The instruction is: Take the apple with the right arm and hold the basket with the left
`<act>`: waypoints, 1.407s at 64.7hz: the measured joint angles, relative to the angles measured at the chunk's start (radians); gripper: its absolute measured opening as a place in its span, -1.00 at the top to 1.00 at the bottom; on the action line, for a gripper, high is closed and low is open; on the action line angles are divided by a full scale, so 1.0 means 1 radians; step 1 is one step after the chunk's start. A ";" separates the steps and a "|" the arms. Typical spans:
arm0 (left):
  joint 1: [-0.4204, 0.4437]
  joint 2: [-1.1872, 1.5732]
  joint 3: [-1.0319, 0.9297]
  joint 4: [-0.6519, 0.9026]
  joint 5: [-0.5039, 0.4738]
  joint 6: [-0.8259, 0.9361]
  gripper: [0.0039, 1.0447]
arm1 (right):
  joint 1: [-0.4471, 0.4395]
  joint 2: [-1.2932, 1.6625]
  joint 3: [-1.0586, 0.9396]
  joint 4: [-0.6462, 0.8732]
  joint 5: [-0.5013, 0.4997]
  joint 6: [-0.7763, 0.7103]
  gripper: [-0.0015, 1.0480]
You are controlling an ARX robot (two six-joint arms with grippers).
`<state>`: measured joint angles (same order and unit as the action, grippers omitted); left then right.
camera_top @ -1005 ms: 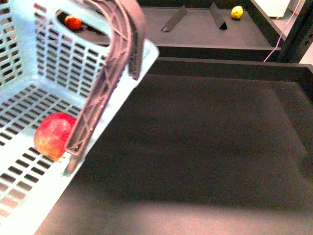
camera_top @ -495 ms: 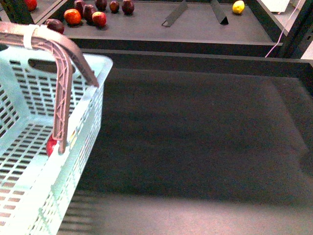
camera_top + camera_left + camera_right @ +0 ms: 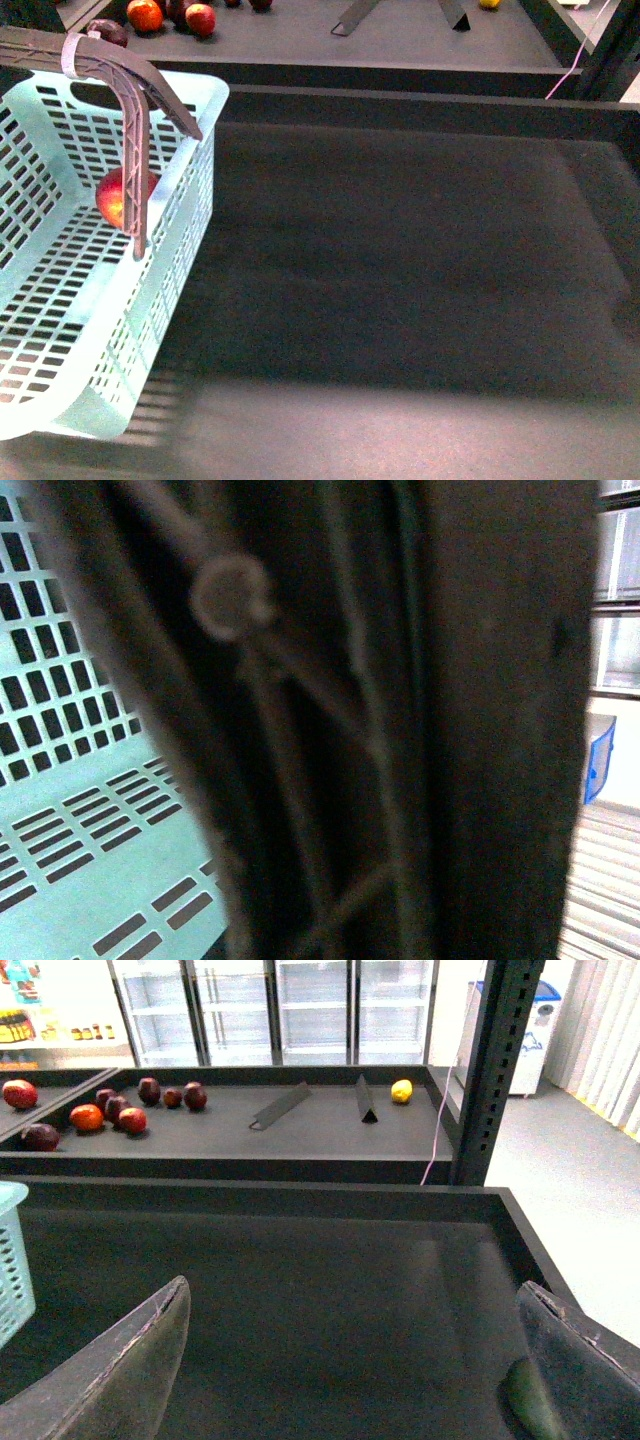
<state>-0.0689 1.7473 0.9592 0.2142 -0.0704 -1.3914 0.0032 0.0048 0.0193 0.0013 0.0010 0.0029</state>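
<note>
The mint-green basket [image 3: 60,330] hangs tilted at the left of the front view, over the dark shelf. The red apple [image 3: 118,196] lies inside it toward the far wall, partly behind a brown ribbed handle [image 3: 135,130]. My left gripper is shut on the basket; its wrist view is filled by the dark handle [image 3: 330,740], with the slotted floor [image 3: 80,810] beside it. The gripper itself does not show. My right gripper [image 3: 350,1360] is open and empty above the dark shelf, with a basket corner [image 3: 10,1260] off to one side.
The far shelf holds several red and maroon fruits [image 3: 100,1110], a lemon [image 3: 401,1090] and two black dividers [image 3: 368,1100]. A black upright post [image 3: 495,1070] stands by the shelf corner. The near shelf has a raised back rim [image 3: 400,100].
The basket has shifted higher in the front view. The apple now shows higher inside it, beside the handle. The far shelf has shifted up toward the frame's top.
</note>
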 joint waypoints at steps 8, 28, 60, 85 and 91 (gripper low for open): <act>0.021 0.063 0.000 0.054 0.021 -0.001 0.72 | 0.000 0.000 0.000 0.000 0.000 0.000 -0.83; 0.063 0.088 -0.067 0.133 0.052 -0.019 0.72 | 0.000 0.000 0.000 0.000 0.000 0.000 -0.83; 0.068 0.027 -0.134 0.097 0.063 0.001 -0.07 | 0.000 0.000 0.000 0.000 0.000 0.000 -0.83; 0.018 -0.352 -0.267 -0.088 -0.070 -0.032 -0.87 | 0.000 0.000 0.000 0.000 0.000 0.000 -0.83; -0.008 -0.439 -0.276 -0.119 -0.095 -0.031 -0.87 | 0.000 0.000 0.000 0.000 0.000 0.000 -0.83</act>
<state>-0.0769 1.3087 0.6834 0.0952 -0.1650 -1.4223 0.0032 0.0048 0.0193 0.0013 0.0006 0.0029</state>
